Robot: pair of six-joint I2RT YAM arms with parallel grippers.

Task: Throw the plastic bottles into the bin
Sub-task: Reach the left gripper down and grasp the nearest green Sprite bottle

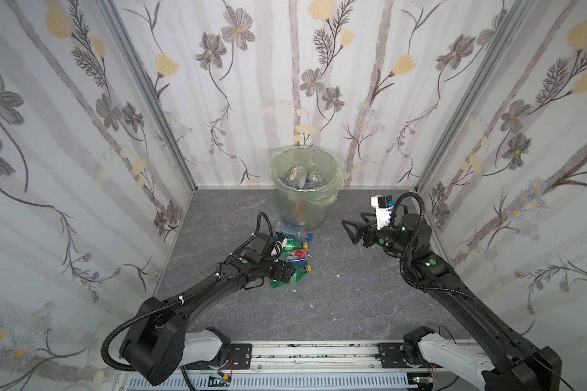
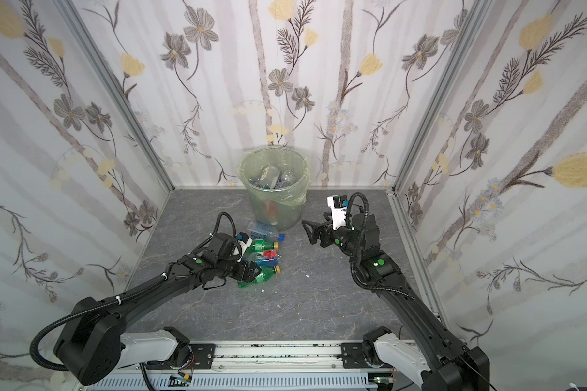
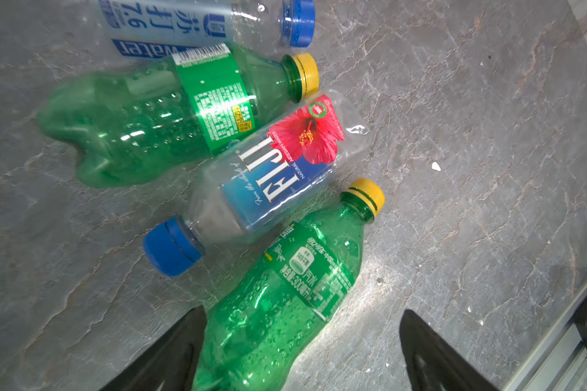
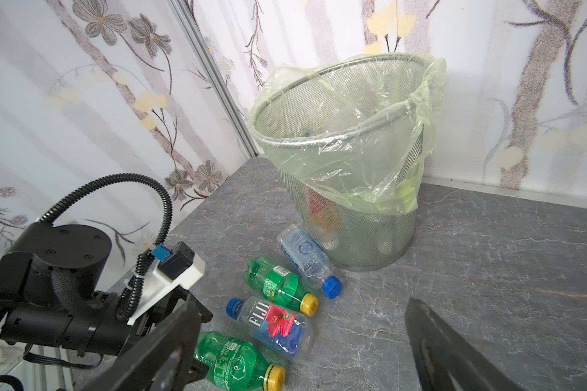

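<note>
four plastic bottles [image 1: 298,254] lie on the table [image 1: 353,304], all near the left arm [image 1: 197,298]. two are green with yellow caps: the farther green bottle [image 4: 278,286] and the nearer green bottle [image 4: 234,360]. two are clear with blue caps: the fiji bottle [image 4: 275,326] and the pale-labelled bottle [image 4: 305,257]. that makes two yellow caps and two blue caps. there is one bin [image 4: 370,233], at the far middle, with one bag lining it. more bottles lie heaped inside, too jumbled to count. three small white scraps [image 1: 337,275] dot the table. two arms, the right arm [image 1: 454,294] being the second.
</note>
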